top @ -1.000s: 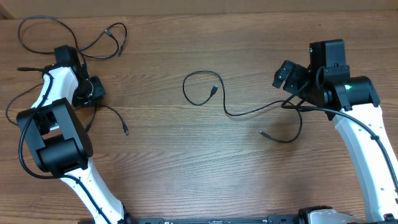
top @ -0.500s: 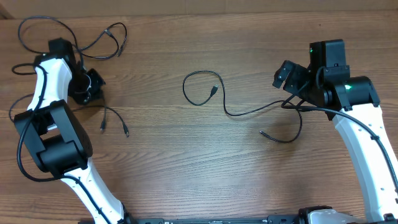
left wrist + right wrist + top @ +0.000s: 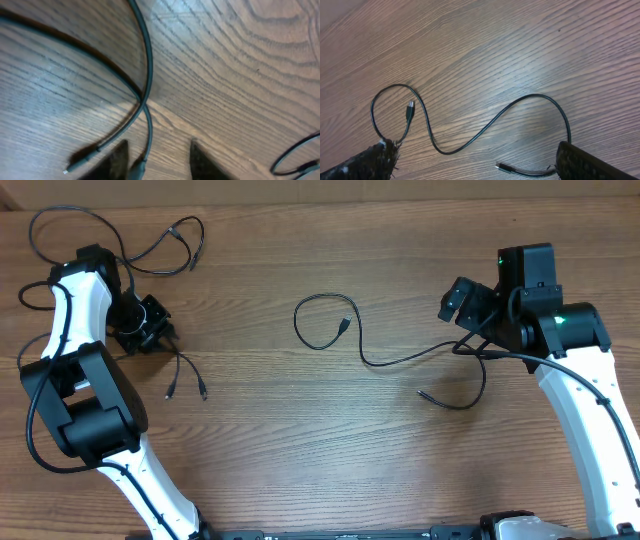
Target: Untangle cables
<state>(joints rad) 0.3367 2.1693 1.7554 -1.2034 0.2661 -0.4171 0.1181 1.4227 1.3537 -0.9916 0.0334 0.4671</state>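
- The cables lie apart as three separate thin black cords on the wooden table (image 3: 250, 450), not wound into one coil.
- One cord (image 3: 200, 242) sprawls in loose curves at the far left corner, behind the left arm.
- The second cord (image 3: 535, 94) lies mid-table. It makes a round loop with a small plug tucked inside it, then snakes in an S toward the right arm and ends in a bare plug.
- The third cord (image 3: 148, 65) lies at the left arm. In the overhead view two short plug ends trail out from under the wrist, side by side toward the near edge.
- In the left wrist view two runs of cord cross on the wood, and one ends in a small plug lying flat.
- The left gripper (image 3: 157, 155) hangs low over the table with its fingers (image 3: 120, 160) parted. One run of the third cord passes down into the gap between them, and neither finger presses on it: released, not clamped.
- The right gripper (image 3: 475, 147) is spread wide and grasps nothing. It hovers over the second cord without touching it.
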